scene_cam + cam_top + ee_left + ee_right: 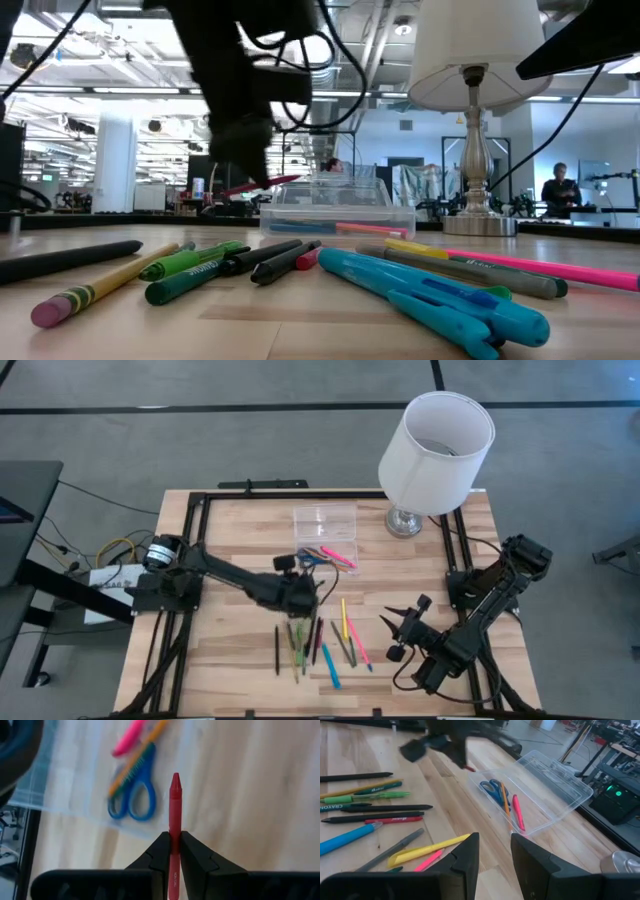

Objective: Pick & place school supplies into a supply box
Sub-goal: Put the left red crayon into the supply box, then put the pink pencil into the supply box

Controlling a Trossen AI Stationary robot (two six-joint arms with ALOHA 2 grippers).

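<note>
My left gripper [303, 597] hangs above the table's middle, shut on a red crayon [174, 805], just short of the near side of the supply box [325, 556]. The clear box stands open and holds blue-handled scissors [132, 800], a pink marker [128, 737] and an orange pencil [141, 755]. Several pens, pencils and markers [315, 640] lie loose on the wood nearer the front edge. My right gripper [402, 615] waits open at the right front, with nothing between its fingers [465, 855]. My left gripper pinches the red crayon's shaft [174, 829] between its two fingers. The crayon lies across the fingers, with its pointed end [175, 781] sticking out from the fingertips toward the box. The fingers slant downward from the table's left. The crayon is lifted clear of the table.
A white-shaded lamp [436, 448] stands at the far right corner, beside the box's flat lid [325, 520]. A black frame [200, 510] runs round the tabletop. Bare wood lies left of the loose supplies.
</note>
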